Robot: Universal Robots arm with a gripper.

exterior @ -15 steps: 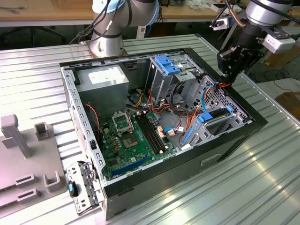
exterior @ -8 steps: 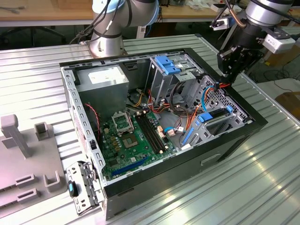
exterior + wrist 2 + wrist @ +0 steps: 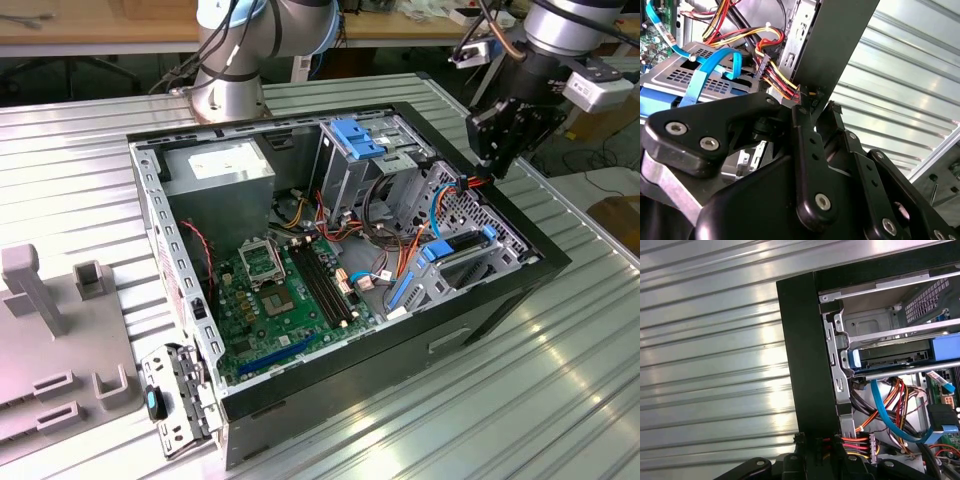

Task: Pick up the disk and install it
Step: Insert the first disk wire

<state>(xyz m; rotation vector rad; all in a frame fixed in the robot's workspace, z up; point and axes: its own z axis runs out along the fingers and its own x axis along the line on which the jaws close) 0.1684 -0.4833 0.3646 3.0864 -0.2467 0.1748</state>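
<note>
The disk (image 3: 462,247), blue-railed, sat in the drive cage (image 3: 470,262) inside the computer case (image 3: 545,262), apparently installed. The gripper (image 3: 497,160), fingers partly open and empty, hovered over the case's edge.

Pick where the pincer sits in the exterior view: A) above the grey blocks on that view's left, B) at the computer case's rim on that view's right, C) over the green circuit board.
B: the pincer hangs at the edge of the computer case, by the orange and red cables.
</note>
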